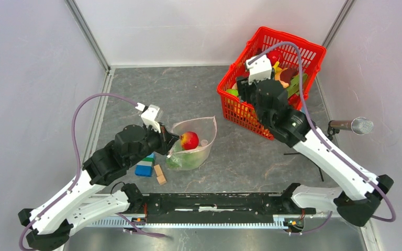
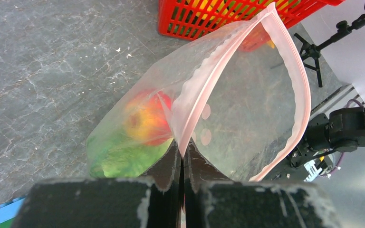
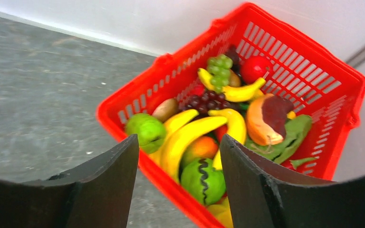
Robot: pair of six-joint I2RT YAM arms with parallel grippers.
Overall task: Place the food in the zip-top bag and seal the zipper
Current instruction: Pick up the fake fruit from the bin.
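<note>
Mottled grey table [image 1: 188, 89] enclosed by plain white walls [image 1: 204, 26].

apple [image 1: 189, 140] in bag [image 1: 208, 141], basket [image 1: 238, 110] behind, right

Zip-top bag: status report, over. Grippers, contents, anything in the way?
Left gripper shut on zip-top bag rim, mouth open. Right gripper open over red basket, empty. Apple and lettuce inside bag; zipper unsealed. Blocks beside bag, outside mouth.

Clear zip-top bag [image 1: 208, 142]: mouth open, pink zipper [image 2: 306, 95] unsealed. Inside the bag: red-yellow apple [image 1: 189, 140] against green lettuce [image 2: 119, 159].
</note>
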